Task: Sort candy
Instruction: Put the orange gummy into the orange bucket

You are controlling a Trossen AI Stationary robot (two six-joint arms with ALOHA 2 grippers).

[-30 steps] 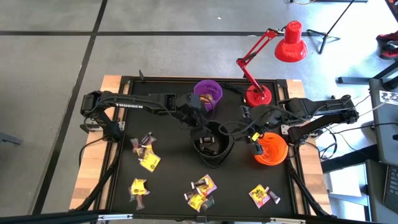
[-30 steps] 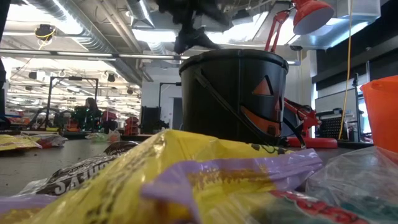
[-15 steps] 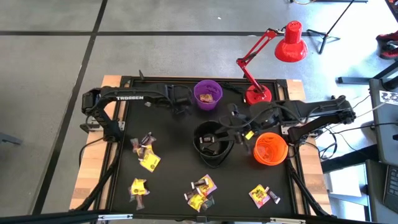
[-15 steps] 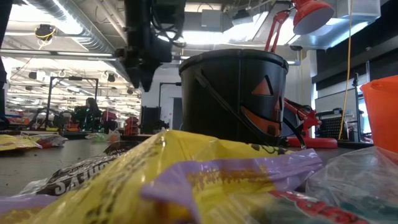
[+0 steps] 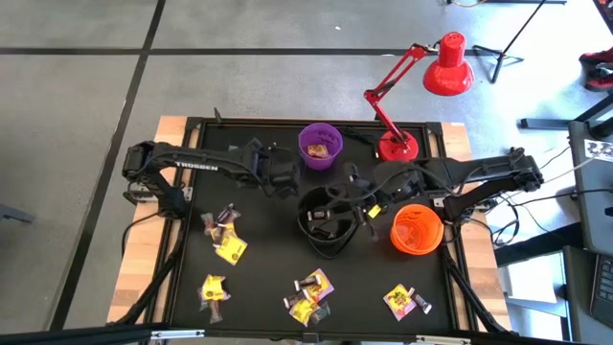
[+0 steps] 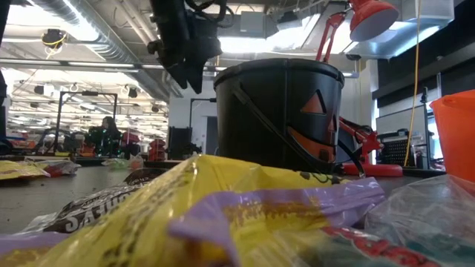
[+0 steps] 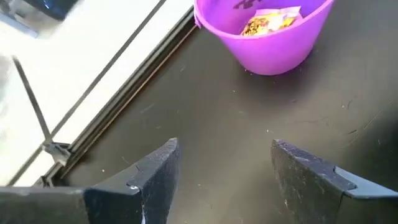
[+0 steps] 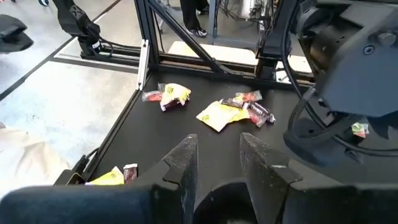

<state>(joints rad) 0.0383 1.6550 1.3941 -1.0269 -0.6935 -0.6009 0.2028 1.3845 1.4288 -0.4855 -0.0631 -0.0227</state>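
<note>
High view: candy (image 5: 230,247) lies in scattered clusters on the near half of the black tabletop (image 5: 259,268); left gripper (image 5: 285,178) beside the purple bowl (image 5: 320,146), right gripper (image 5: 330,192) over the black bucket (image 5: 328,220).
Left wrist view: jaws open, empty; candy in the purple bowl.
Right wrist view: jaws slightly parted, empty.

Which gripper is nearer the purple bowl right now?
Left. The left gripper hangs open just beside the purple bowl; the right gripper is farther off, over the black bucket.
</note>
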